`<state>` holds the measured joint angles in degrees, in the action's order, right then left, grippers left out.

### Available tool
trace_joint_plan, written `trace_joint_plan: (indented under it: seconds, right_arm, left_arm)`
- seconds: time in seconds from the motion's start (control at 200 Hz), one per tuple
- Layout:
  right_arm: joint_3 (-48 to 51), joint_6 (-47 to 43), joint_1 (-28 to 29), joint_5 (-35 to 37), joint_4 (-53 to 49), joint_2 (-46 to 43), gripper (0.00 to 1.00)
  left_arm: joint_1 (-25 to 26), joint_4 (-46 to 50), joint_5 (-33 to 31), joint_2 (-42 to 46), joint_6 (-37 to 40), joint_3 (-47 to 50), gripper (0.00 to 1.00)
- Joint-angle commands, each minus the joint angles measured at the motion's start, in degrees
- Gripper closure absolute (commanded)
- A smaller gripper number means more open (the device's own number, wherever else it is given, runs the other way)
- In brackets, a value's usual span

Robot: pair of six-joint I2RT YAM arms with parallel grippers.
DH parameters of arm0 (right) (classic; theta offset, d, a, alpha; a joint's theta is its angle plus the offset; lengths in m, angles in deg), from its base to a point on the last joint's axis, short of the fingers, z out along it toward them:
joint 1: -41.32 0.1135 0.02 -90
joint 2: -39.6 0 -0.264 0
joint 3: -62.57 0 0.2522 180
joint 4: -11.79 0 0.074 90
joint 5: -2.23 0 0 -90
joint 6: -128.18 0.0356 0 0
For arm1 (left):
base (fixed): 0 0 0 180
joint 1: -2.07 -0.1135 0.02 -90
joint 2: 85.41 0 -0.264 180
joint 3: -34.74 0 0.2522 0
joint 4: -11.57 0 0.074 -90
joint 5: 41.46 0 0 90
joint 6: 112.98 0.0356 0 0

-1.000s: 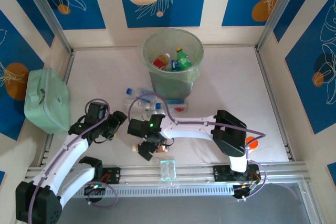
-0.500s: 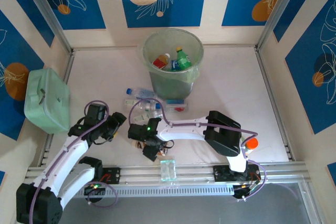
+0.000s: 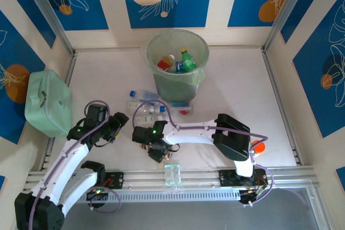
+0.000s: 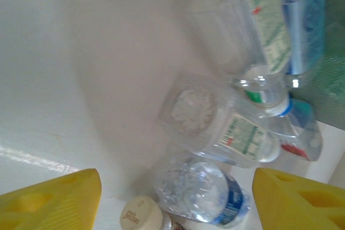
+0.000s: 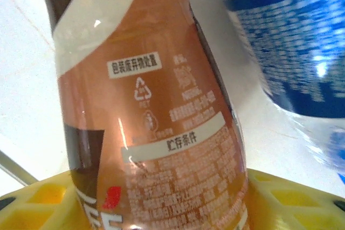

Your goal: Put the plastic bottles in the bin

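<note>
Here the right gripper [image 5: 167, 200] clamps a brown bottle [image 5: 151, 106]; the left gripper [image 4: 175, 189] gapes, clear bottles [image 4: 221, 133] just ahead.

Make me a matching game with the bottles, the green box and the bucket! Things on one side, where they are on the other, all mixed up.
Things:
1. green bottle with yellow cap
2. mint green box
3. brown bottle
4. orange-topped item

Places:
A. at the far left
B. inside the bin
C. at the near right
D. between the fingers of the right gripper

Pairs: 1-B, 2-A, 3-D, 4-C
</note>
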<state>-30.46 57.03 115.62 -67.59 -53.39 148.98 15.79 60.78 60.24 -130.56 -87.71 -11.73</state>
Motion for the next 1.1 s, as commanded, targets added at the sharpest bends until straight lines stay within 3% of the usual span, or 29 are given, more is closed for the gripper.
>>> trace_joint_plan:
  seconds: [0.0,0.39,0.725,1.095]
  right_arm:
    - [-0.7,0.01,0.23,0.45,0.65,-5.43,0.44]
    - [-2.06,4.23,-6.76,-2.82,4.85,-17.62,0.45]
    - [-4.49,5.23,-9.12,-4.54,5.12,-18.95,0.46]
    - [-4.5,6.18,-8.8,-4.03,5.45,-19.73,0.46]
  left_arm:
    - [-0.82,2.86,-0.43,0.85,1.96,-4.14,0.26]
    - [0.3,-5.73,16.02,-0.23,1.2,-10.54,0.26]
    - [6.15,-13.87,19.05,-4.99,1.17,-13.5,0.3]
    - [7.47,-14.76,17.92,-7.38,1.69,-13.57,0.67]
